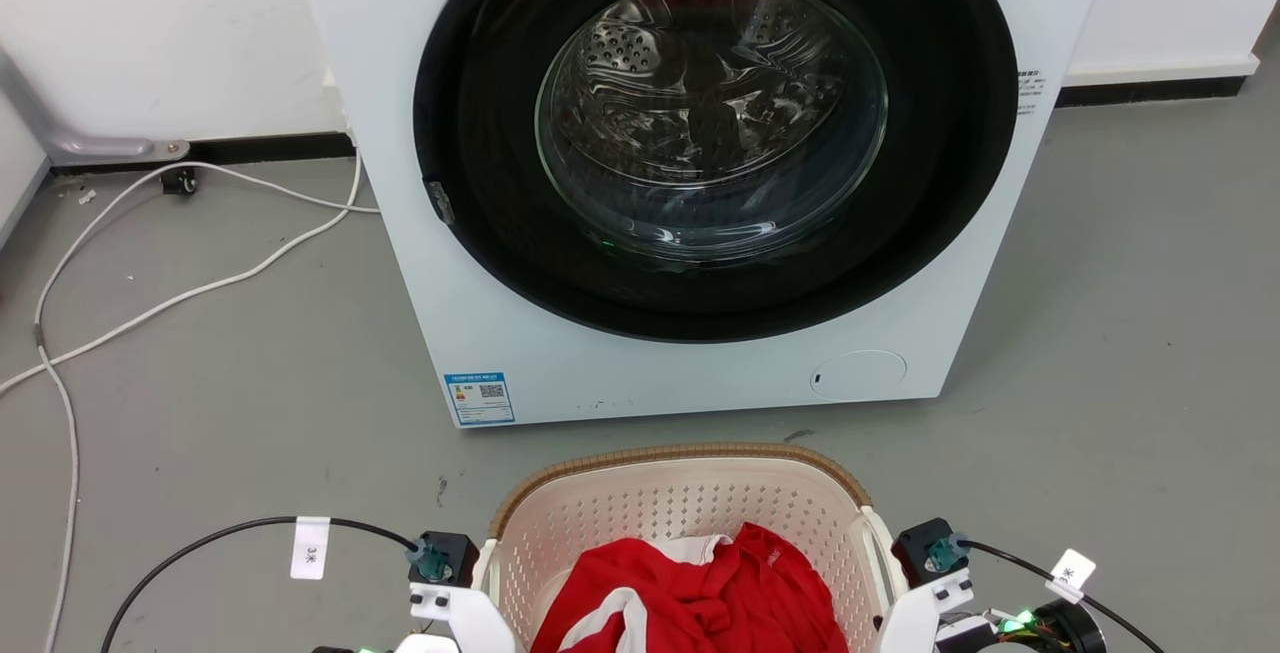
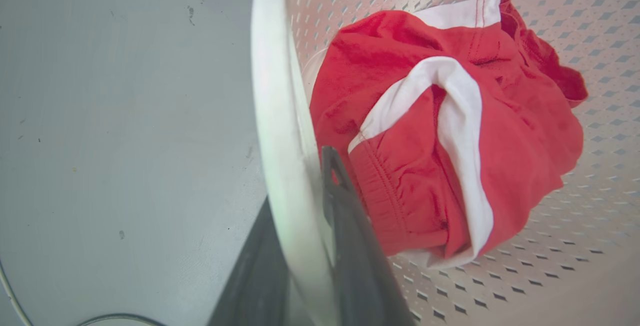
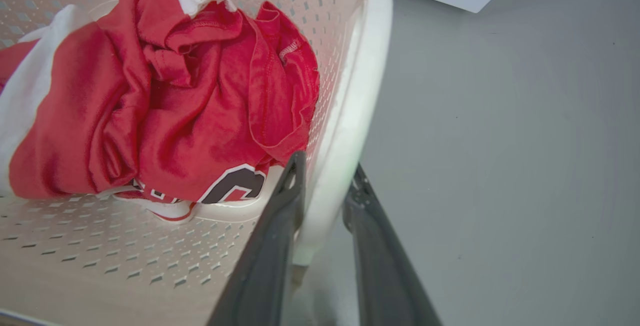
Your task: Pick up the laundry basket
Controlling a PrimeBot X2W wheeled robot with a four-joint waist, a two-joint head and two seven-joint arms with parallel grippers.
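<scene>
The laundry basket (image 1: 680,493) stands on the grey floor just in front of me, cream and perforated with a brown woven-look rim, holding red and white clothes (image 1: 700,598). My left gripper (image 2: 300,181) straddles the basket's white left handle (image 2: 277,91), one finger inside the wall and one outside, shut on it. My right gripper (image 3: 328,163) clamps the white right handle (image 3: 360,81) the same way. In the head view both wrists flank the basket, left (image 1: 445,563) and right (image 1: 930,553).
A white front-loading washing machine (image 1: 560,353) with a dark round door (image 1: 710,123) stands close behind the basket. White cables (image 1: 180,298) trail over the floor at the left. My own black cables (image 1: 240,533) loop beside each wrist.
</scene>
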